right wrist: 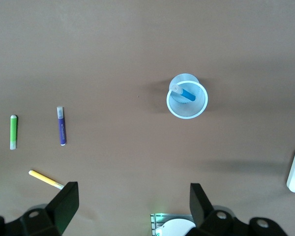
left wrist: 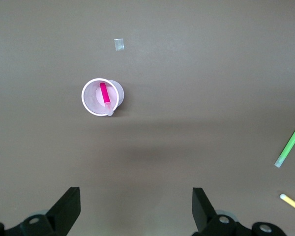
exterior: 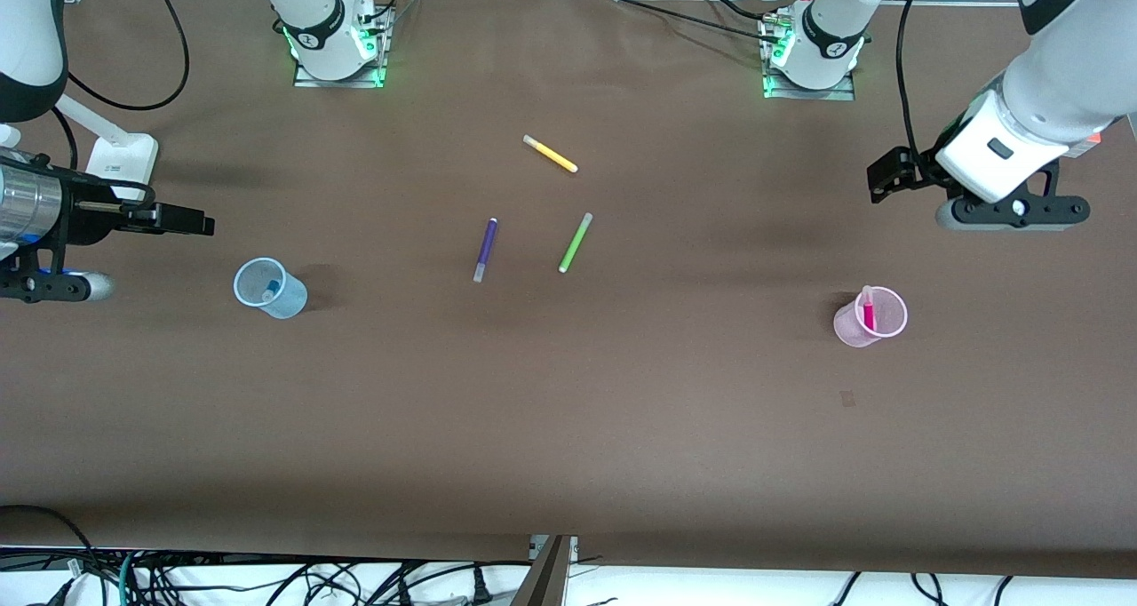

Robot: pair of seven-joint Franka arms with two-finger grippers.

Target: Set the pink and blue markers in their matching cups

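Since the pink marker [exterior: 868, 309] stands in the pink cup [exterior: 894, 325] and the blue marker [exterior: 270, 289] leans in the blue cup [exterior: 249, 279], each pen sits with its own color, and the job looks done. Each marker pokes a pale end up past the rim, because the cups are shorter than the pens.

The pink cup stands toward the left arm's end of the table, the blue cup toward the right arm's end. Between them, well apart from both cups, lie three pens no one needs: purple [exterior: 485, 249], green [exterior: 576, 243] and yellow [exterior: 551, 154].

The left gripper [left wrist: 136, 206] hangs over the table near the pink cup, fingers wide and holding nothing. The right gripper [right wrist: 133, 204] hangs near the blue cup, also wide and empty. Both arms are still moving.
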